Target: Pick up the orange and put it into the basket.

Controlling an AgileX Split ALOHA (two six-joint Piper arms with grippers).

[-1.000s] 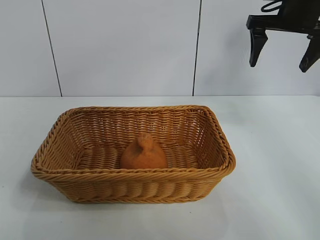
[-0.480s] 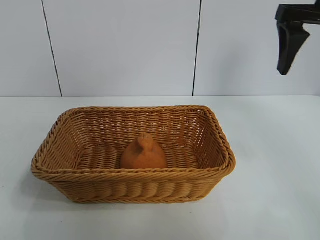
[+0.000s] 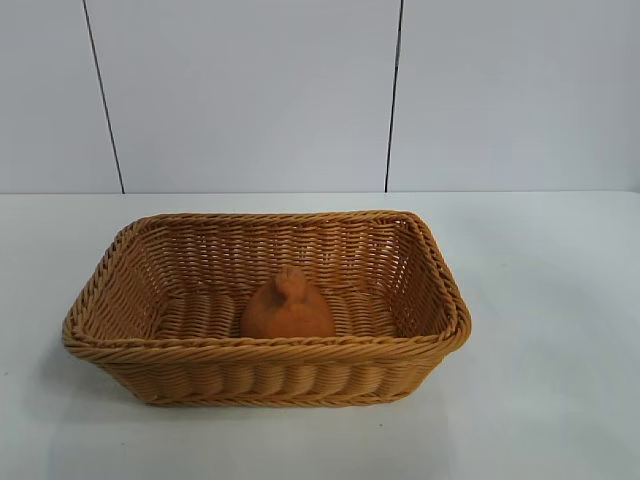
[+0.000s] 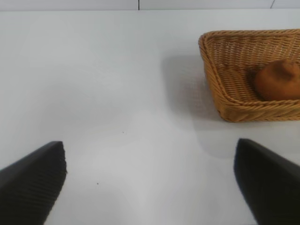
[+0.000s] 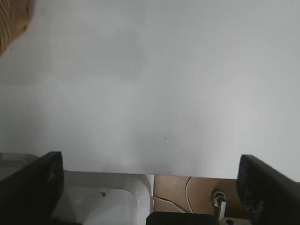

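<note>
Already placed: the orange [image 3: 287, 305] is seen inside the basket [image 3: 100, 340].
Left gripper [image 4: 150, 180]: wide, empty, beside the basket.
Right gripper [image 5: 150, 187]: wide, empty, away from the basket.
Next: nothing but parking is judged needed.

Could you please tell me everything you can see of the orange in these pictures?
The orange is a dull orange-brown fruit with matte, rough-looking skin, dome-shaped with a knobby bump on top. It sits upright on the floor of the basket, near the front wall in the exterior view; whether it touches that wall cannot be told, and the braided rim hides its base. No gripper touches it. The left wrist view also shows it lying inside the basket.
</note>
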